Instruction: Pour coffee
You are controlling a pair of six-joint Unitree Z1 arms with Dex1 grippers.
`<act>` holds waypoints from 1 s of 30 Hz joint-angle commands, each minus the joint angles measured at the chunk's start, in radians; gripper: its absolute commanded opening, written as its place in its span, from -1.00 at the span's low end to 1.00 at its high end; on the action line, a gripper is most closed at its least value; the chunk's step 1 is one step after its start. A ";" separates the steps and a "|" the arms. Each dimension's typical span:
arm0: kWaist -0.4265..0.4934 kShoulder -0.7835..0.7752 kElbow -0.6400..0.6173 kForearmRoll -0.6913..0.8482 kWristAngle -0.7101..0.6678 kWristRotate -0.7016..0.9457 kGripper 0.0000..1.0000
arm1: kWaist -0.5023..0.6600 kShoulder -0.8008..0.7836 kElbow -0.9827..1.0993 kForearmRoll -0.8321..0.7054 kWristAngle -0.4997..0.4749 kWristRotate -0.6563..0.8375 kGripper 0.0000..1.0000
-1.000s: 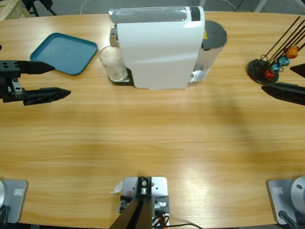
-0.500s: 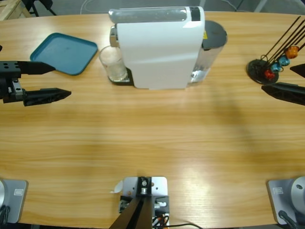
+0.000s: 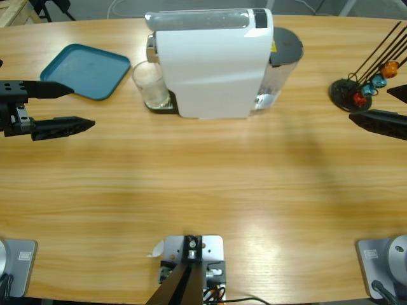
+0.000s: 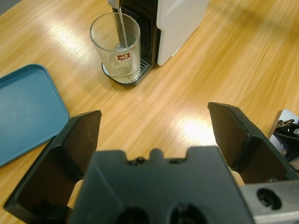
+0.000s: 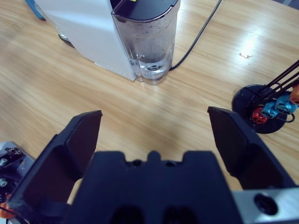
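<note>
1. High view: I see the left gripper (image 3: 70, 106) at the table's left edge and the right gripper (image 3: 400, 108) at its right edge, both with jaws spread and holding nothing; bare wooden table (image 3: 203, 190) lies between them.
2. The glass (image 3: 151, 84) stands on the drip tray of the coffee machine (image 3: 210, 63), beside the teal tray (image 3: 86, 70).
3. Left wrist view alone shows me a thin stream falling into the glass (image 4: 117, 46).
4. Right wrist view shows the machine's water tank (image 5: 147, 39) and the capsule stand (image 5: 266, 109).
</note>
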 commanded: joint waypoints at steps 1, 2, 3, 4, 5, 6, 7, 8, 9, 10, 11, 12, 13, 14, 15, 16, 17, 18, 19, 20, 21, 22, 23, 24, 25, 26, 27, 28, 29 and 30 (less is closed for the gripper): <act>-0.015 0.018 0.036 -0.012 0.019 -0.014 1.00 | -0.011 0.026 0.037 -0.018 -0.017 0.012 1.00; -0.015 0.019 0.036 -0.012 0.020 -0.014 1.00 | -0.011 0.026 0.037 -0.018 -0.017 0.012 1.00; -0.015 0.019 0.036 -0.012 0.020 -0.014 1.00 | -0.011 0.026 0.037 -0.018 -0.017 0.012 1.00; -0.015 0.017 0.036 -0.012 0.021 -0.014 1.00 | -0.011 0.026 0.039 -0.021 -0.017 0.012 1.00; -0.015 0.015 0.036 -0.012 0.021 -0.014 1.00 | -0.011 0.026 0.040 -0.025 -0.016 0.012 1.00; -0.015 0.014 0.036 -0.012 0.025 -0.014 1.00 | -0.011 0.026 0.041 -0.026 -0.016 0.012 1.00; -0.015 0.013 0.036 -0.012 0.027 -0.014 1.00 | -0.011 0.026 0.042 -0.026 -0.016 0.012 1.00; -0.015 0.013 0.036 -0.012 0.027 -0.014 1.00 | -0.011 0.026 0.042 -0.026 -0.016 0.012 1.00; -0.015 0.014 0.036 -0.012 0.027 -0.014 1.00 | -0.011 0.026 0.042 -0.026 -0.016 0.012 1.00; -0.015 0.015 0.037 -0.012 0.027 -0.014 1.00 | -0.011 0.026 0.042 -0.026 -0.016 0.012 1.00; -0.015 0.015 0.036 -0.012 0.027 -0.014 1.00 | -0.011 0.026 0.042 -0.026 -0.016 0.012 1.00; -0.015 0.015 0.036 -0.012 0.027 -0.014 1.00 | -0.011 0.026 0.042 -0.027 -0.016 0.012 1.00; -0.015 0.014 0.036 -0.012 0.027 -0.014 1.00 | -0.011 0.027 0.042 -0.027 -0.016 0.012 1.00; -0.015 0.013 0.036 -0.012 0.027 -0.015 1.00 | -0.011 0.029 0.042 -0.027 -0.014 0.012 1.00; -0.015 0.014 0.036 -0.012 0.032 -0.015 1.00 | -0.011 0.030 0.042 -0.027 -0.014 0.012 1.00; -0.015 0.015 0.036 -0.012 0.040 -0.015 1.00 | -0.011 0.032 0.042 -0.028 -0.014 0.012 1.00; -0.015 0.014 0.036 -0.012 0.042 -0.015 1.00 | -0.011 0.034 0.042 -0.029 -0.014 0.012 1.00; -0.015 0.013 0.036 -0.012 0.042 -0.015 1.00 | -0.011 0.034 0.042 -0.029 -0.014 0.013 1.00; -0.015 0.014 0.036 -0.012 0.042 -0.015 1.00 | -0.011 0.034 0.042 -0.029 -0.014 0.013 1.00; -0.015 0.015 0.036 -0.012 0.042 -0.015 1.00 | -0.011 0.034 0.042 -0.029 -0.014 0.014 1.00; -0.015 0.016 0.036 -0.013 0.040 -0.015 1.00 | -0.011 0.034 0.042 -0.029 -0.014 0.014 1.00; -0.015 0.016 0.036 -0.016 0.038 -0.015 1.00 | -0.011 0.033 0.042 -0.028 -0.014 0.014 1.00; -0.015 0.015 0.037 -0.022 0.033 -0.015 1.00 | -0.011 0.032 0.042 -0.028 -0.014 0.014 1.00; -0.015 0.014 0.039 -0.026 0.031 -0.008 1.00 | -0.011 0.032 0.042 -0.027 -0.014 0.014 1.00; -0.015 0.017 0.040 -0.031 0.031 -0.002 1.00 | -0.011 0.032 0.043 -0.027 -0.014 0.014 1.00; -0.014 0.023 0.042 -0.040 0.031 0.006 1.00 | -0.011 0.034 0.043 -0.027 -0.014 0.014 1.00; -0.010 0.032 0.041 -0.048 0.032 0.013 1.00 | -0.011 0.038 0.043 -0.027 -0.014 0.014 1.00; -0.004 0.045 0.035 -0.060 0.036 0.015 1.00 | -0.011 0.042 0.042 -0.027 -0.014 0.014 1.00; -0.003 0.058 0.022 -0.061 0.037 0.017 1.00 | -0.011 0.044 0.042 -0.029 -0.014 0.014 1.00; 0.001 0.064 0.008 -0.061 0.032 0.018 1.00 | -0.011 0.046 0.042 -0.029 -0.014 0.014 1.00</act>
